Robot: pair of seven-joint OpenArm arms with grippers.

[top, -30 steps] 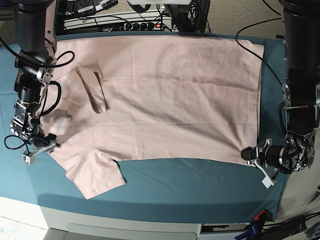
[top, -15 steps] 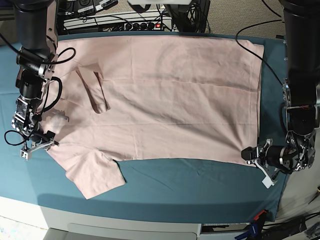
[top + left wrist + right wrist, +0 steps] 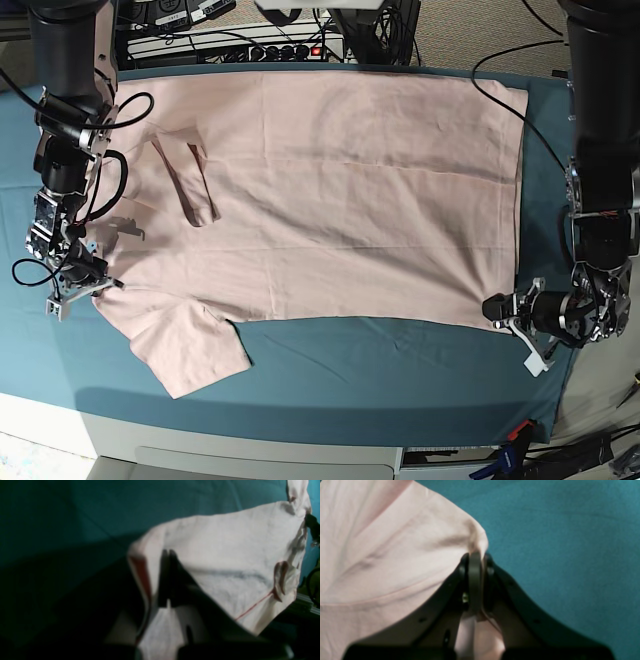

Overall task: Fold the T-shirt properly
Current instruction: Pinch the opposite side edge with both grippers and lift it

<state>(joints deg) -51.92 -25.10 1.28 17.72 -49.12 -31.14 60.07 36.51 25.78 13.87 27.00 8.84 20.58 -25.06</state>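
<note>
A pale pink T-shirt (image 3: 330, 190) lay spread plain side up across the teal table cloth (image 3: 400, 370) that covered the table, its body reaching from the far edge towards the middle and leaving a broad strip of cloth bare along the near edge. One short sleeve (image 3: 190, 345) splayed out towards the near-left corner of the table as seen from the base camera, while a narrow fold of fabric (image 3: 190, 185) stood up as a crease near the left end. At that left end the right pincer (image 3: 75, 285) had closed its jaws on the edge of the shirt just above the sleeve; its wrist camera showed a bunched tip of pink fabric (image 3: 476, 538) nipped between the dark fingers (image 3: 475, 580), with bare teal cloth to one side. At the opposite end, near the near-right corner of the table, the left pincer (image 3: 505, 312) was clamped tight on the shirt's hem corner, and its own camera showed that corner (image 3: 150, 575) lifted and draped over the closed fingers (image 3: 168, 577), a red seam line (image 3: 252, 607) running across the cloth behind. Black cables (image 3: 510, 95) trailed over the far-right part of the table, and a power strip (image 3: 260, 45) sat beyond the far edge.
</note>
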